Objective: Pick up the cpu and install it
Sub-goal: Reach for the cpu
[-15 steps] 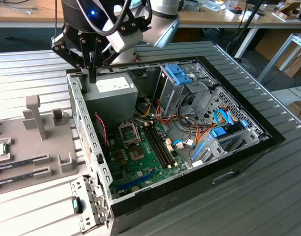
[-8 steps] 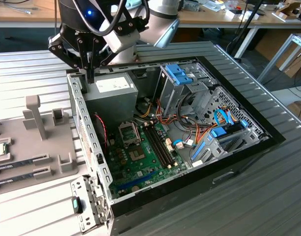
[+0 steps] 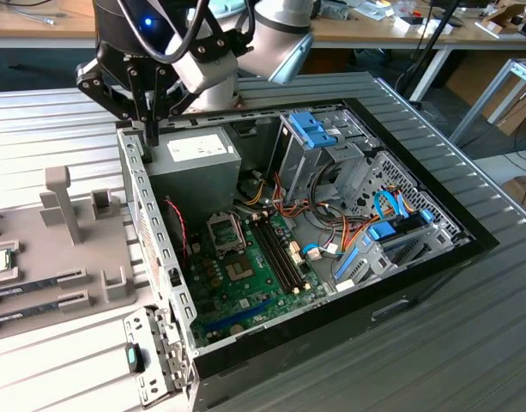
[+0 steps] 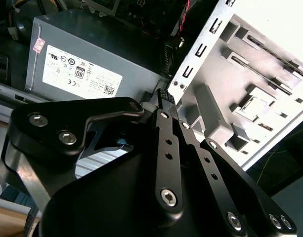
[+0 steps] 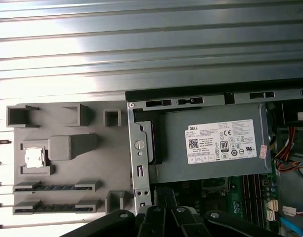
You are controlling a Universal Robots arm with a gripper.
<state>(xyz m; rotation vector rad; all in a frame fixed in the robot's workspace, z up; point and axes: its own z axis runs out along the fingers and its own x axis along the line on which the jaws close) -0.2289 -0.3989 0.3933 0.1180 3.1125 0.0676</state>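
The arm's fingers (image 4: 166, 143) are pressed together with nothing between them. Their tips hang just over the side wall of the open case (image 3: 331, 319), at the corner where the power supply (image 3: 194, 167) sits inside. The cpu (image 5: 34, 158) lies flat, silvery top up, in a square pocket of the grey tray (image 5: 111, 163). The tray rests on the ribbed desk (image 3: 57, 129) just outside that same case wall. The cpu is outside the case and apart from the fingers, with the wall between it and the power supply. Inside the case, the socket (image 3: 224, 230) sits on the green board (image 3: 245, 287), just beside the power supply.
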